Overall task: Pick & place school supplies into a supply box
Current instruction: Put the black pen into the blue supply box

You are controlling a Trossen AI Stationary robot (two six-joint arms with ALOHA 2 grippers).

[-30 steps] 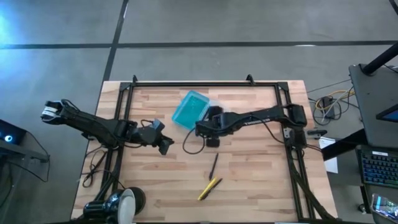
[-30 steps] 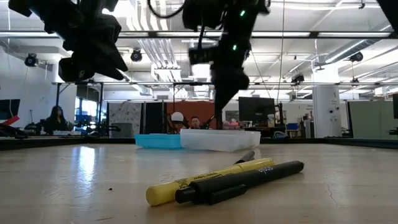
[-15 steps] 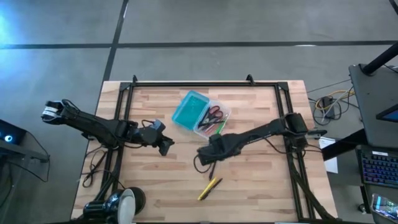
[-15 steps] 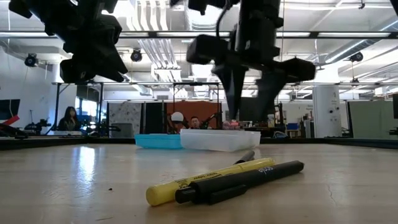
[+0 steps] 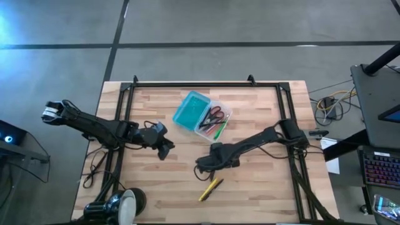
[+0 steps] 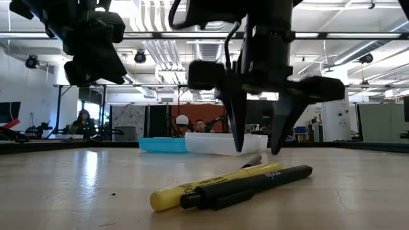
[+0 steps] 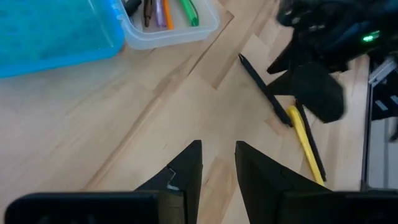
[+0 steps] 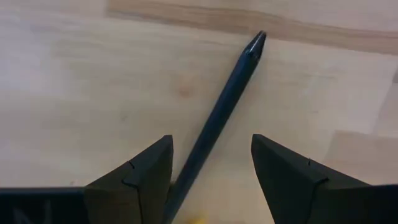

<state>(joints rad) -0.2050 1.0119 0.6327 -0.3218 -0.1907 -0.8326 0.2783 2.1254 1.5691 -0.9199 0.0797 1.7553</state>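
Right gripper [image 5: 209, 167]: low over the counter [image 5: 262, 187] at about 6 o'clock from the supply box; jaws spread wide and empty, one finger to each side of the dark pen [image 8: 214, 121], which suggests a pick is being lined up.
Dark pen: flat on the counter, running between the right fingers [image 6: 233, 121], not yet touched.
Yellow marker [image 5: 211, 189]: lies just beside a second dark pen [image 6: 246, 186], at 6 o'clock from the right gripper; near enough that a descent could nudge them.
Supply box [image 5: 201, 114]: open at counter centre, teal half at 9 o'clock, clear half at 3 o'clock holding red-handled scissors [image 5: 215, 114] and several pens.
Left gripper [image 5: 164, 149]: waits at 8 o'clock from the box, raised; jaws part-open, holding nothing.
Open room: bare wood lies between pen and box, so the carry path toward 12 o'clock looks free; the counter's dark frame stands well apart.
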